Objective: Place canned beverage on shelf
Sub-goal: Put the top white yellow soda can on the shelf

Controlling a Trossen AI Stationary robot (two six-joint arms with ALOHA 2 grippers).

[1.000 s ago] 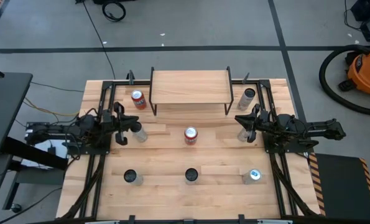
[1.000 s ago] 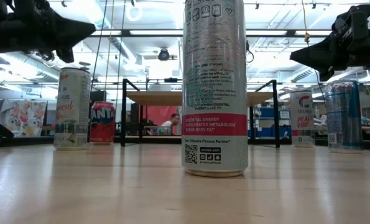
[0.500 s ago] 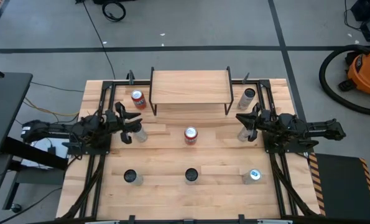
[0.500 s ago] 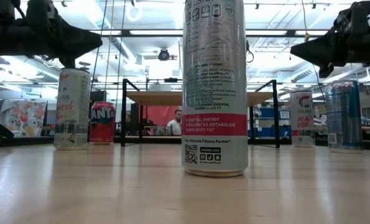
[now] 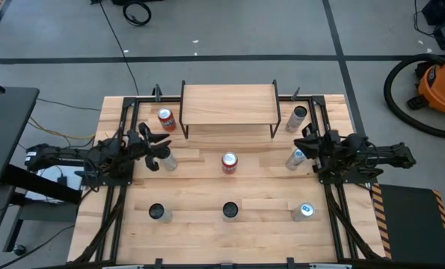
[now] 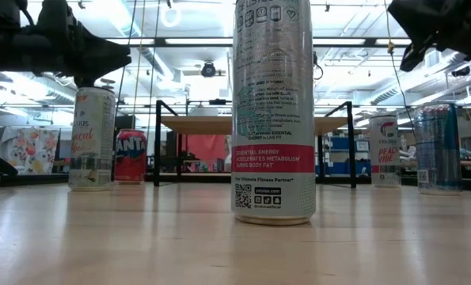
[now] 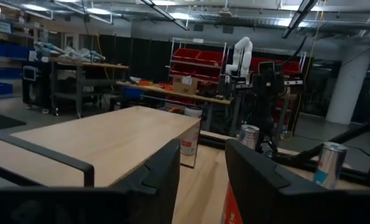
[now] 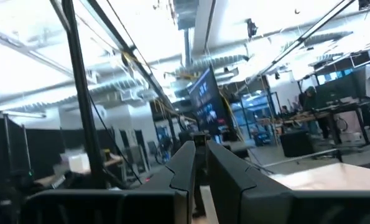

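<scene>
in front of the shelf (image 5: 228,104) a red-topped can (image 5: 229,161) stands alone, ungripped. left of that can, the left gripper (image 5: 161,147) hangs spread open, empty, over a pale can (image 5: 167,159). to the can's right, the right gripper (image 5: 306,142) holds nothing, fingers nearly closed.

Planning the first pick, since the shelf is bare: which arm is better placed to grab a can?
Probably the left. The left gripper hangs open right above the can beside it, while the right gripper points upward, away from the table, fingers nearly closed.
</scene>
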